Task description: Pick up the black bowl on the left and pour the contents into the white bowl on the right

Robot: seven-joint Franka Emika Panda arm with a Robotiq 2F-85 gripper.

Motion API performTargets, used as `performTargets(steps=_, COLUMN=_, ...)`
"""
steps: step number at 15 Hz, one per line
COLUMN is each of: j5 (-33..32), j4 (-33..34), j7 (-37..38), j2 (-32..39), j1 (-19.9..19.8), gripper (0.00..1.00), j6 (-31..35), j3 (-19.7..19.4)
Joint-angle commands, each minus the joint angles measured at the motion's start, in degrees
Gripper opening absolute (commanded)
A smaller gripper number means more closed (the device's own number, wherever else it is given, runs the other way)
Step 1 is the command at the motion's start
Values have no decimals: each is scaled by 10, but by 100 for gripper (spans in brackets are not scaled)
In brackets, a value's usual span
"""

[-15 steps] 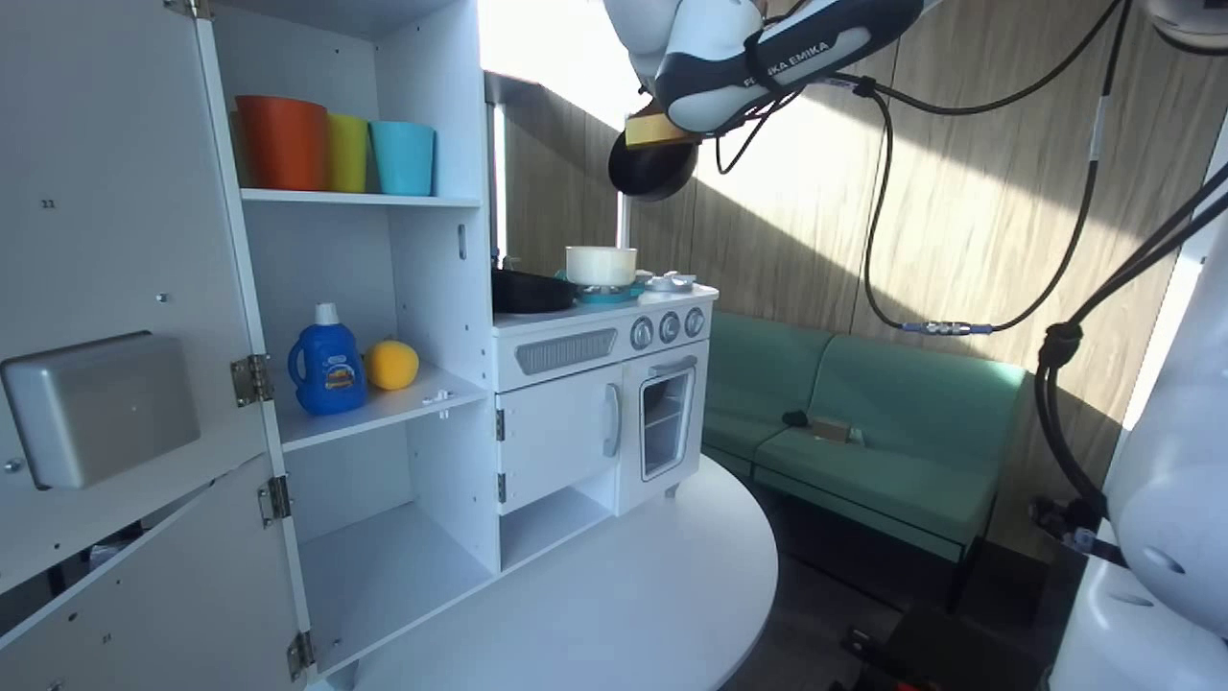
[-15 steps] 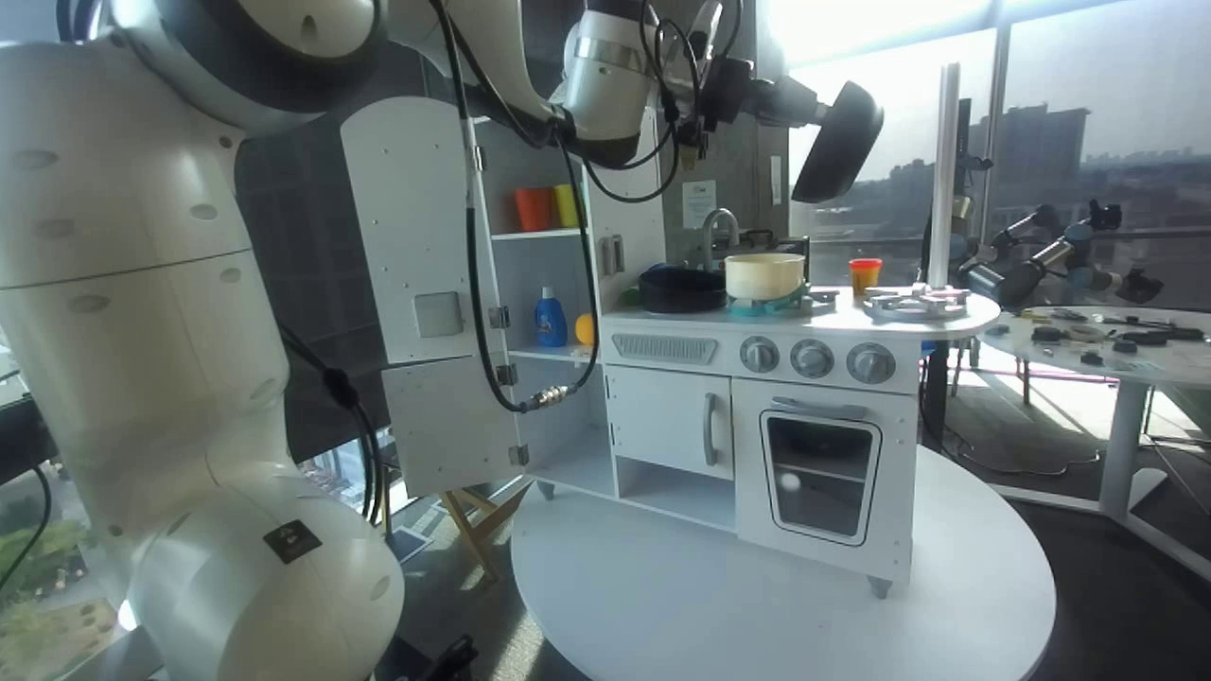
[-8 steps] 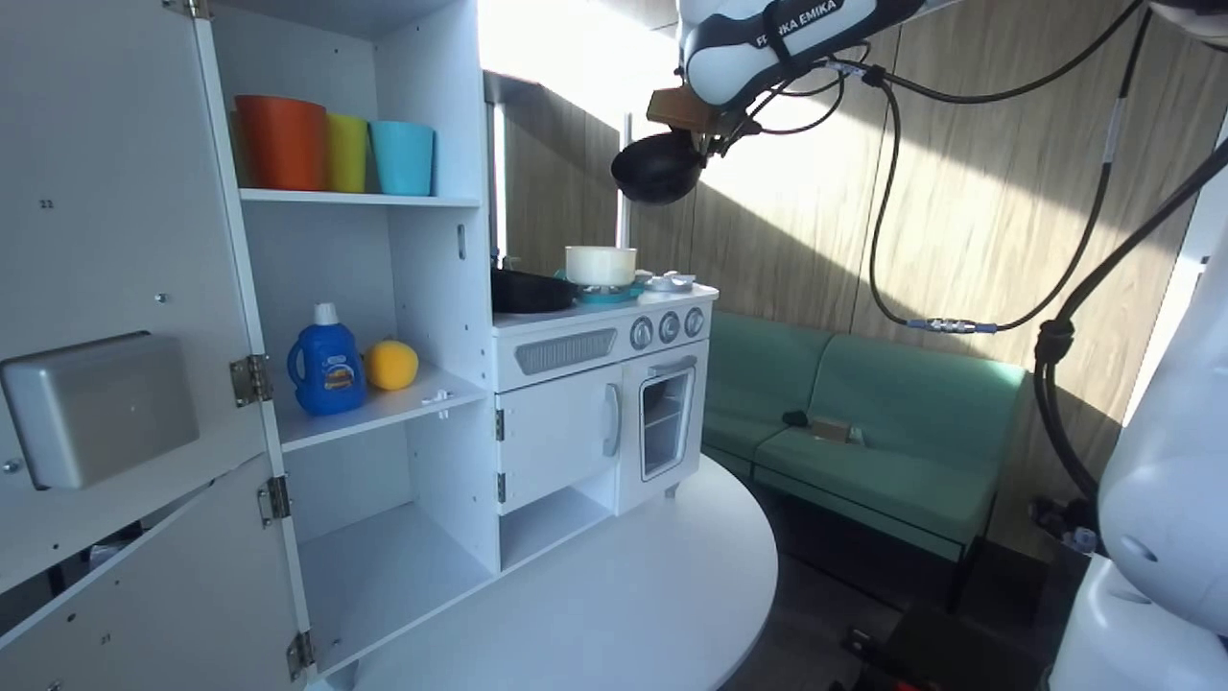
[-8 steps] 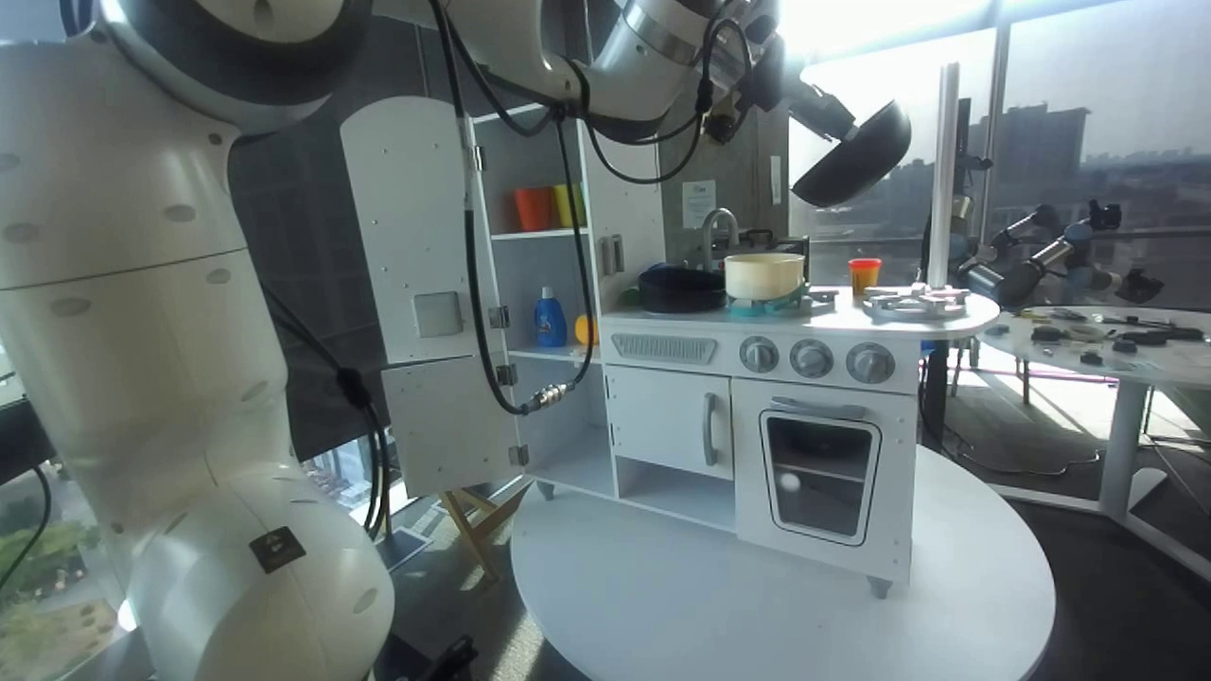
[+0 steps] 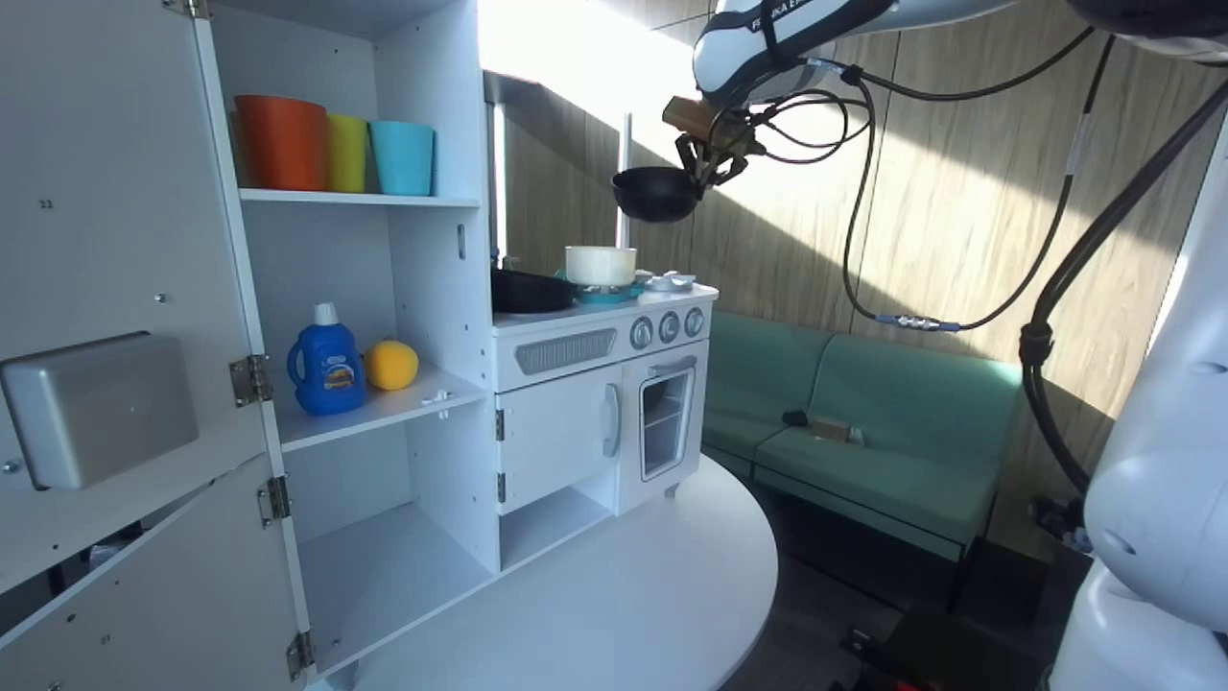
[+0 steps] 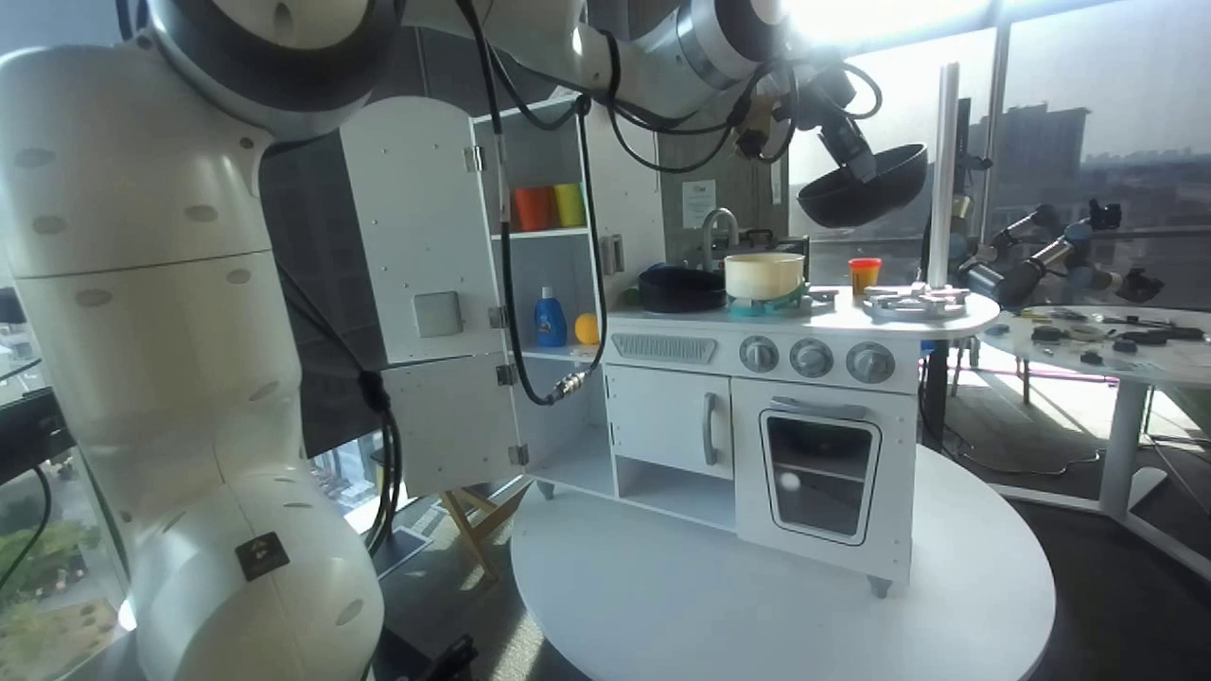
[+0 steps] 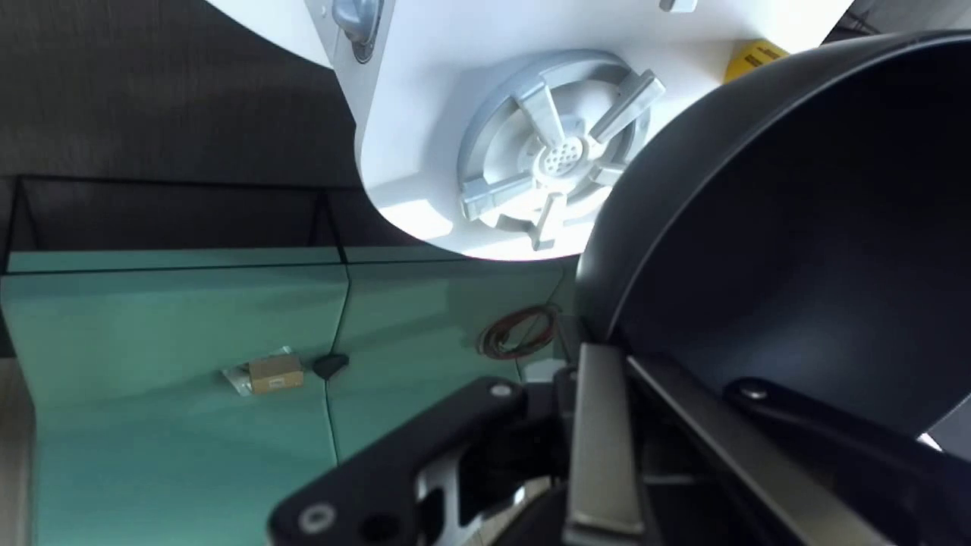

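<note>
Black bowl (image 6: 856, 205), held aloft by its wall at the tips of the claw (image 7: 620, 355).
Claw: fingers (image 7: 604, 447) nearly together, clamped on the bowl's wall at the rim, one inside, one outside. Bowl: round, deep, dull black, rim slanted, hanging higher than the stove top (image 7: 455, 38) and apart from it. White bowl (image 5: 601, 266): cream-white, upright, on a teal ring (image 6: 762, 306) below the claw, well apart from the black bowl; in both exterior views. Wide black pan (image 5: 532, 292): below the claw, beyond the white bowl. Wrist view alone: the bowl's interior, too dark for its contents to be made out, and a coiled reddish cable (image 7: 497, 341) well beyond the claw's tips. Turquoise cup (image 5: 403, 158): on a shelf (image 5: 360, 199) well apart from the claw; in an exterior view alone.
</note>
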Motion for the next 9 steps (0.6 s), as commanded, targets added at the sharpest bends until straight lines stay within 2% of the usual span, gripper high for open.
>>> performTargets(steps=1, j5=62, j4=36, j7=-33, j2=29, j1=-14, gripper=7, j6=2, j3=-9)
performTargets(steps=6, j5=129, j4=62, j7=-69, j2=60, j1=-28, gripper=7, j6=-25, j3=-20)
performTargets(steps=9, j5=152, j4=88, j7=-85, j2=81, j1=-34, gripper=7, j6=-67, j3=-24)
